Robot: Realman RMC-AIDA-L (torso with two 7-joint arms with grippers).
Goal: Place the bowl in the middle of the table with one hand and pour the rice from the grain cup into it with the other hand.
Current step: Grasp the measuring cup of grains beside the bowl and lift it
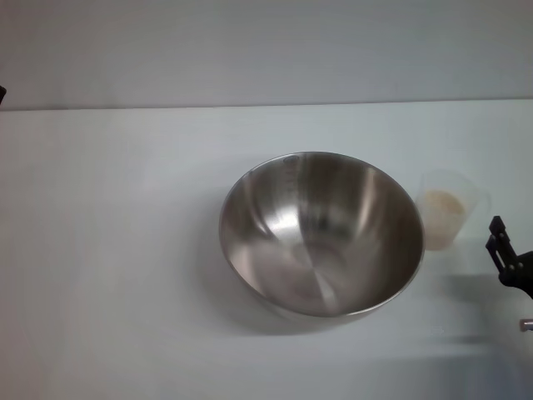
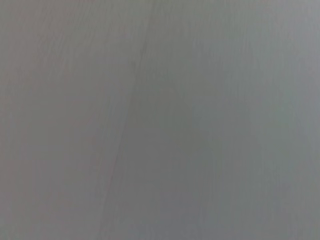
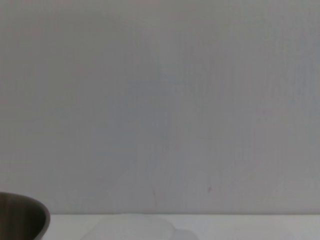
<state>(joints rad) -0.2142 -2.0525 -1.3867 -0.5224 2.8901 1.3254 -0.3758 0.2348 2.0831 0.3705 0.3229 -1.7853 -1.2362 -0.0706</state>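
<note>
The steel bowl (image 1: 321,233) stands upright on the white table (image 1: 108,250), a little right of the middle, with nothing inside it. Just to its right stands the clear grain cup (image 1: 452,215), holding pale rice (image 1: 442,204). My right gripper (image 1: 505,254) shows as a black piece at the right edge, to the right of the cup and slightly nearer me, apart from it. The right wrist view catches the bowl's rim (image 3: 22,216) and the faint top of the cup (image 3: 135,227). Of my left arm only a dark sliver (image 1: 2,93) shows at the far left edge.
A plain pale wall (image 1: 266,50) rises behind the table's far edge. The left wrist view holds only a flat grey surface. White tabletop stretches left of the bowl and in front of it.
</note>
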